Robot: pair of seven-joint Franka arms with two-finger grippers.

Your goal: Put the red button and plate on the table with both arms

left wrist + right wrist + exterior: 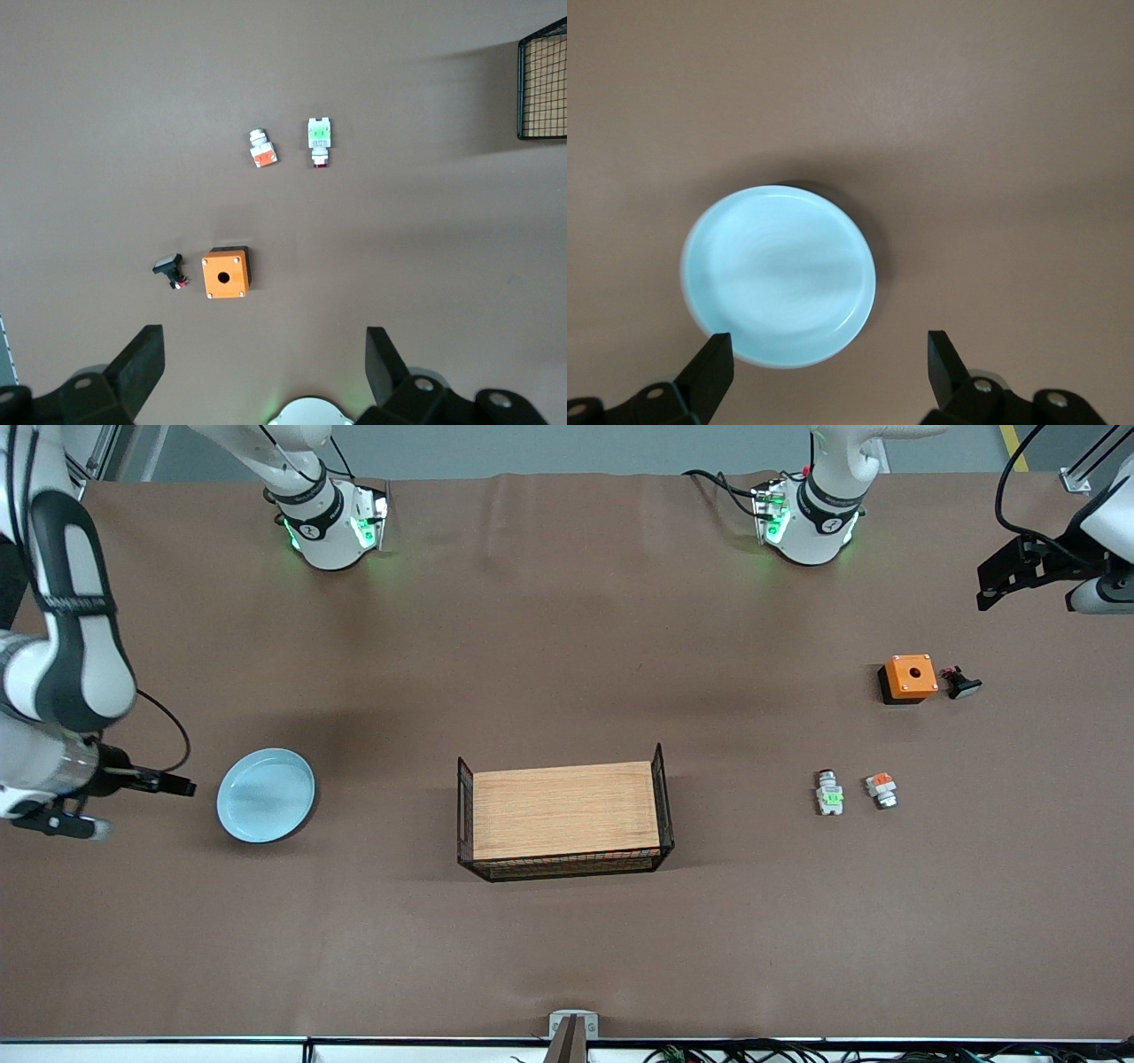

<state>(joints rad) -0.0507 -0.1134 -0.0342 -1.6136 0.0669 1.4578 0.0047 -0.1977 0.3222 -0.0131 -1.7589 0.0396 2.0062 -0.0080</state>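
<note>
The round, shallow pale-blue plate (pixel 266 794) lies empty on the matte brown counter (pixel 567 646), toward the right arm's end. Right gripper (pixel 830 361) hangs above it, fingers apart. Wooden tray (pixel 565 810) empty. Red button (pixel 829 793) lies beside the orange-block piece (pixel 881 788). Left gripper (pixel 266 359) spread wide, empty.

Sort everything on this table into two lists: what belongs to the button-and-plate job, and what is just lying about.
Belongs to the job:
- red button, with green block
- plate, toward the right arm's end
- table
- left gripper, open, over the small parts
- right gripper, open, over the plate

Just lying about:
- orange-block piece
- orange box
- small black part
- wooden tray
</note>
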